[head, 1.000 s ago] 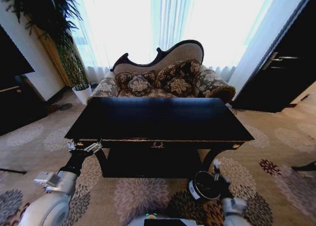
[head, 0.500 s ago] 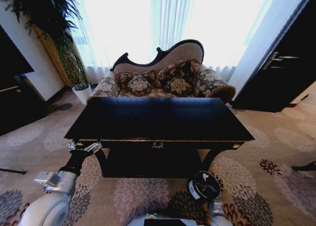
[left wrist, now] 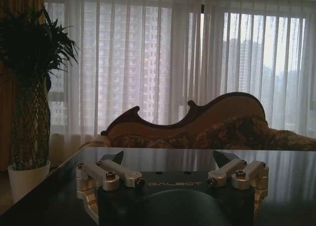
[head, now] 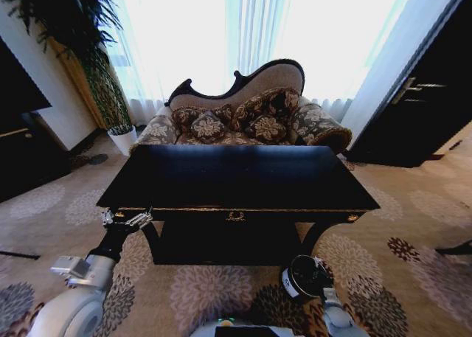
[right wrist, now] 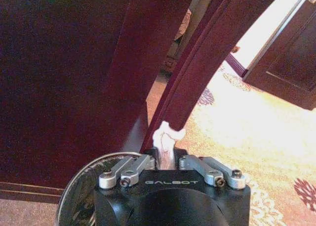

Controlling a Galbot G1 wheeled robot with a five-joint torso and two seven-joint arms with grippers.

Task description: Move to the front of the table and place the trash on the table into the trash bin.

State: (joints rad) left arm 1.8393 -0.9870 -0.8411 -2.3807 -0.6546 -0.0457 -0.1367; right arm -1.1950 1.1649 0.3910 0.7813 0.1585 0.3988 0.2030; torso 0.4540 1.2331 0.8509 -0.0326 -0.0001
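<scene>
A white crumpled paper scrap [right wrist: 168, 139] is sitting pinched between the closed fingers of the right gripper [right wrist: 169, 159], which is hanging low in front of the table [head: 236, 178], just beside the rim of the trash bin [head: 304, 276]. The scrap is creased and bright against the table's dark curved leg [right wrist: 197, 77]. The small black cylindrical bin, bearing a white label, is standing on the patterned carpet [head: 214, 289] near the table's front right leg. The left gripper [left wrist: 170, 169] is holding at the glossy black table's front left corner, its fingers spread wide apart and gripping nothing.
</scene>
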